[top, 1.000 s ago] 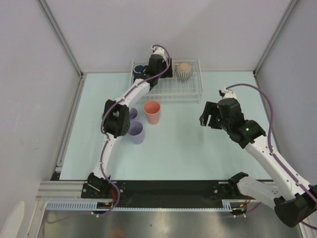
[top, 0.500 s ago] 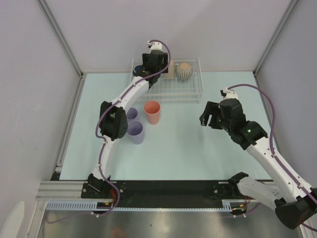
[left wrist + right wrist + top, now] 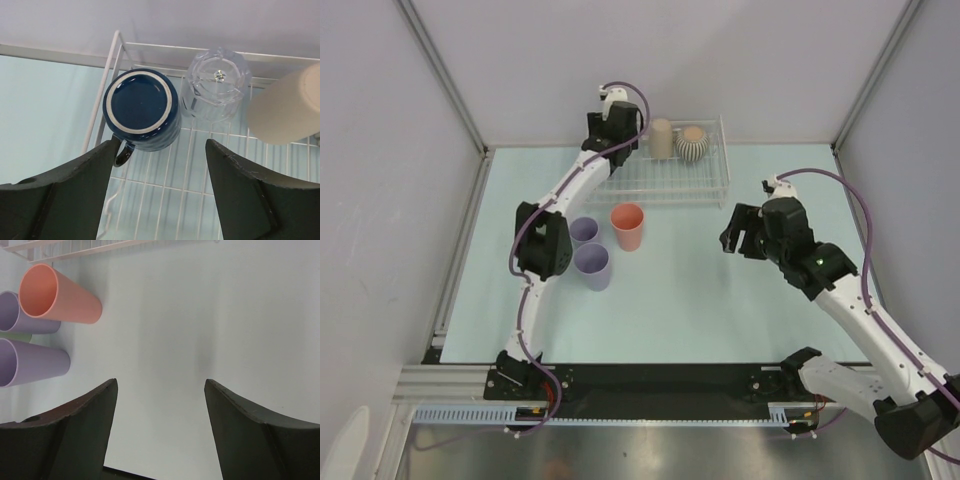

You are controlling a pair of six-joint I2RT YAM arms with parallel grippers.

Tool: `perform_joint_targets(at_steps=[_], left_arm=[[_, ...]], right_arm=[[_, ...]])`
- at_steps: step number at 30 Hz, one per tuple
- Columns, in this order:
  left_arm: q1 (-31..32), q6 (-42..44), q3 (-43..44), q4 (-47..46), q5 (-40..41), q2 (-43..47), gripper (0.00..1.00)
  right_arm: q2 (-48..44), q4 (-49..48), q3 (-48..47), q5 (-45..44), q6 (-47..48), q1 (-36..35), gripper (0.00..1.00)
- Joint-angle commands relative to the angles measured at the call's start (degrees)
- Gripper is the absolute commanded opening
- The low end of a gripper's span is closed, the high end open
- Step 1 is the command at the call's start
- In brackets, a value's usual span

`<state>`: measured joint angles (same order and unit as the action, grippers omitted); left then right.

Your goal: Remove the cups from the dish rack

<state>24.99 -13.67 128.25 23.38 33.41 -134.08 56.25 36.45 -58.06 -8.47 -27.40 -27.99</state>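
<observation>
A pale blue table (image 3: 700, 300) inside a grey-walled booth, with a white wire dish rack (image 3: 724, 165) at its far edge. The left arm reaches out to the rack's left far corner, and the left gripper (image 3: 162, 145) hangs there with its jaws spread wide and nothing between them. Ahead of it and lower sits a navy mug (image 3: 141, 107), upside down, its handle pointing back toward the arm. A clear cup (image 3: 215, 82) stands just beside the mug, then a tan cup (image 3: 287, 107) and a ribbed beige mug (image 3: 692, 143) along the same row. On the table in front of the rack stand a salmon-pink cup (image 3: 627, 226) and two lavender cups (image 3: 584, 231). The right gripper (image 3: 160, 382) waits over bare table to the right, released and empty. The step in hand looks to be the reach for the navy mug. Next, the left gripper probably needs to move forward and down, straddle the mug without nudging the clear cup, clench, and lift it over the wire side.
</observation>
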Motion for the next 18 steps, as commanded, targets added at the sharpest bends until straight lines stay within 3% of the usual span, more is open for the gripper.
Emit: perform_joint_targets(at_steps=[1, 5, 10, 18], left_arm=[[-1.0, -0.7, 1.1, -1.1, -1.0, 0.9, 0.79], [-1.3, 1.4, 1.5, -6.8, -8.7, -0.3, 0.81], [-1.4, 1.8, 8.9, -8.9, -16.6, -5.5, 0.82], [-1.9, 1.9, 12.1, -14.3, -20.6, -11.4, 0.85]], right_arm=[[0.6, -2.4, 0.1, 0.5, -0.1, 0.2, 0.76], [1.5, -2.7, 0.1, 0.9, 0.0, 0.2, 0.76], [2.2, -1.6, 0.3, 0.4, 0.2, 0.1, 0.76], [2.5, -0.1, 1.5, -1.3, 0.7, 0.0, 0.76]])
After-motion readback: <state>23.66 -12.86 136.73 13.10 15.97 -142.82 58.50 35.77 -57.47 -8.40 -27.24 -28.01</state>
